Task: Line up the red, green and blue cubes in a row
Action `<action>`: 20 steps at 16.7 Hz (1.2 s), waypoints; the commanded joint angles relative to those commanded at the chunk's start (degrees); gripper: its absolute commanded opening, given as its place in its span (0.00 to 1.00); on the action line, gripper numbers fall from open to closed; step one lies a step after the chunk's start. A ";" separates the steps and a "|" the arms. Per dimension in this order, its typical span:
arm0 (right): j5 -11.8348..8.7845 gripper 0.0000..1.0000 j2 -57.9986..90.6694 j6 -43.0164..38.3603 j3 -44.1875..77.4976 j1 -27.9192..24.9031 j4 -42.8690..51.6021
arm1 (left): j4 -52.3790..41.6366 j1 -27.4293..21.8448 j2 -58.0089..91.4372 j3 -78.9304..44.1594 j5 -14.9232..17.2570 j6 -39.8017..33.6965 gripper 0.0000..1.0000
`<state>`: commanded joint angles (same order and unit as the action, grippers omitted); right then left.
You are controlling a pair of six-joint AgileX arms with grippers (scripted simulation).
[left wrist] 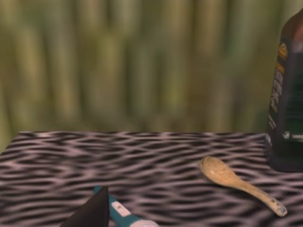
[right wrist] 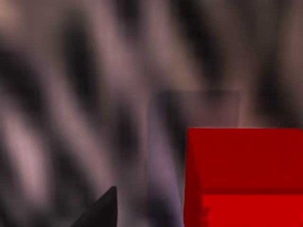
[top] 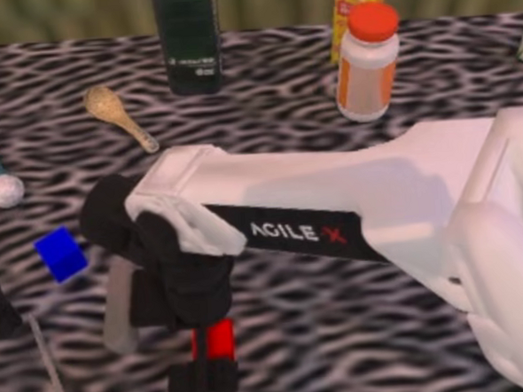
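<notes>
Two of the three cubes show here: the red cube (top: 219,339) sits near the front edge of the worktop (top: 341,333), a little left of centre, and the blue cube (top: 61,254) lies well apart from it toward the left side. No green cube can be seen in any view; it may be hidden under the big white arm, but that is only a guess.

My right arm reaches across from the right side, and the right gripper (top: 204,370) is down over the red cube. From above, dark fingers sit close against the cube on its left and front, and the right wrist view shows the red cube (right wrist: 244,177) filling the near corner with one dark fingertip (right wrist: 102,210) beside it and a gap between. Whether the jaws are pressed on the cube or standing just off it I cannot tell.

My left arm is parked at the left edge, barely in view; its wrist camera looks across the worktop at a wooden spoon (left wrist: 236,182) and a dark bottle (left wrist: 286,94), with only a sliver of its own finger showing, so the state of its jaws is not readable either.

As for progress, I judge the job to be at an early stage: no two visible cubes are side by side, so no row exists yet. Red looks to be the piece under the right gripper; blue and green remain to be brought alongside

An orange-capped bottle (top: 368,61) stands at the back, clear of the work
</notes>
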<state>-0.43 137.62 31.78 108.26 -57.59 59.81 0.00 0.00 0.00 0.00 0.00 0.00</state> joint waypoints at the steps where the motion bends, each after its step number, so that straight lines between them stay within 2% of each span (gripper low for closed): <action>1: 0.00 1.00 0.00 0.00 0.00 0.00 0.00 | 0.00 0.00 0.00 0.00 0.00 0.00 1.00; 5: 0.01 1.00 -0.21 0.09 1.01 0.00 0.99 | 0.00 0.00 0.00 0.00 0.00 0.00 1.00; 12: -0.04 1.00 -3.11 0.22 10.29 -0.28 13.45 | 0.00 0.00 0.00 0.00 0.00 0.00 1.00; 20: -0.36 1.00 -6.33 -0.49 7.70 1.56 11.04 | -1.91 -0.92 2.93 -2.84 0.08 0.87 1.00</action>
<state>-0.79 131.28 31.29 115.95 -56.03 70.85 -1.91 -0.92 2.93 -2.84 0.08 0.87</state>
